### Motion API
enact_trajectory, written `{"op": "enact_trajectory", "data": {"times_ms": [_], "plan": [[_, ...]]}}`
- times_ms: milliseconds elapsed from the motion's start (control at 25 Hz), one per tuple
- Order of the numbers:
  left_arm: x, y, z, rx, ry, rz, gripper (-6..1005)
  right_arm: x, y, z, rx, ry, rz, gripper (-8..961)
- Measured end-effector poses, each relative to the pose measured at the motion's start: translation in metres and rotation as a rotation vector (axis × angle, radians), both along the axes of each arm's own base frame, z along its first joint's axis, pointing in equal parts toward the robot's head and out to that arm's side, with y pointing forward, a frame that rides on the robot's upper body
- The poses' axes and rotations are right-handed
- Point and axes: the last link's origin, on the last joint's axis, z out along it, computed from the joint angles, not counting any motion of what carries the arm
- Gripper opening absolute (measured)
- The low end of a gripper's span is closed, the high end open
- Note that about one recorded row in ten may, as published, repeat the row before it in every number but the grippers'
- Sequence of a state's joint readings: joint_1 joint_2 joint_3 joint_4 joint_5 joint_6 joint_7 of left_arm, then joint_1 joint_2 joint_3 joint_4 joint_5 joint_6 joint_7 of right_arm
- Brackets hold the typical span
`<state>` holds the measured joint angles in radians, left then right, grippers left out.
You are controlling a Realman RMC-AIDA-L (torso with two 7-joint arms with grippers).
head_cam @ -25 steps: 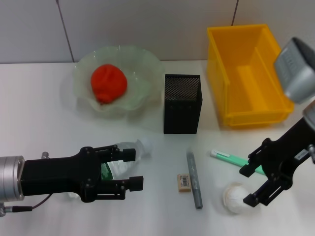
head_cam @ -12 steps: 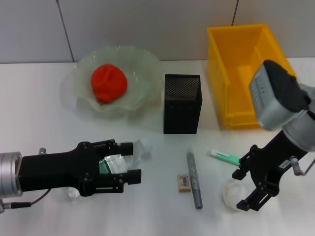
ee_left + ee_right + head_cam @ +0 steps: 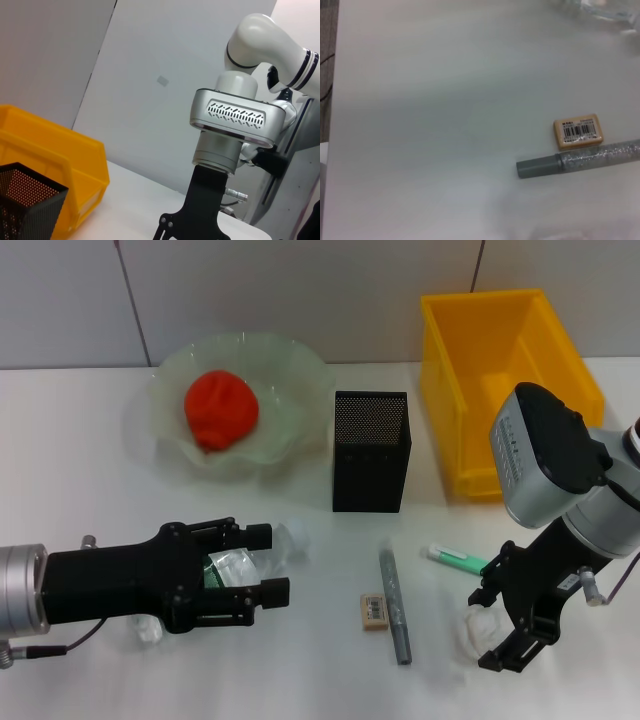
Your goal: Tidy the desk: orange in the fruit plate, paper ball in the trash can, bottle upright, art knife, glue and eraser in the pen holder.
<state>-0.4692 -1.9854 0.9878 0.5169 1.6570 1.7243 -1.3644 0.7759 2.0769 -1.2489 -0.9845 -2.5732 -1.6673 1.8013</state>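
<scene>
Left gripper [image 3: 262, 565] raised over the desk's [image 3: 80, 490] left front, fingers [image 3: 258, 536] spread above the bottle [image 3: 235, 565]. One bottle, lying on its side, long axis running front-left to back-right; which end carries the cap, cannot tell. Behind it, one fruit plate [image 3: 290, 370] with one orange [image 3: 221, 410] resting inside.

Centre: one pen holder [image 3: 370, 451], upright, open mouth up. In front of it, one eraser [image 3: 374, 610] flat on the desk, barcode sleeve up, long axis front to back. Just beside the eraser on its right, one grey stick [image 3: 395, 604], long axis also front to back, tipped slightly.

Right: one trash can [image 3: 445, 390] at the back. One green-and-white pen-like item [image 3: 455, 559] lying left to right, partly under the right arm. Right gripper [image 3: 496, 628] down over the one paper ball [image 3: 478, 625], fingers [image 3: 504, 655] spread around it; contact not clear.
</scene>
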Motion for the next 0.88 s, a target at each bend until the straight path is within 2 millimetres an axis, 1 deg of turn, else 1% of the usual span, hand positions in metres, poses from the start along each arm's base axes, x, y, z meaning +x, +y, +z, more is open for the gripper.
{"op": "enact_trajectory", "data": {"times_ms": [160, 400, 560, 600, 720, 880], "plan": [[0.001, 0.0, -0.001, 0.001, -0.002, -0.001, 812, 0.001, 0.001, 0.0, 0.004, -0.011, 0.001, 763], [0.001, 0.001, -0.001, 0.009, -0.003, 0.002, 813, 0.001, 0.001, 0.0, 0.008, -0.01, -0.002, 655], [0.001, 0.002, -0.001, 0.012, -0.006, 0.005, 812, -0.004, 0.003, 0.006, 0.018, 0.002, -0.007, 486], [0.001, 0.002, -0.001, 0.012, -0.006, 0.005, 812, -0.007, 0.004, 0.01, 0.025, 0.014, -0.009, 444], [0.001, 0.002, -0.001, 0.012, -0.006, 0.005, 812, -0.017, 0.008, 0.027, 0.054, 0.061, -0.023, 416], [0.001, 0.002, -0.001, 0.013, -0.007, 0.005, 813, -0.033, 0.018, 0.061, 0.135, 0.163, -0.041, 419]]}}
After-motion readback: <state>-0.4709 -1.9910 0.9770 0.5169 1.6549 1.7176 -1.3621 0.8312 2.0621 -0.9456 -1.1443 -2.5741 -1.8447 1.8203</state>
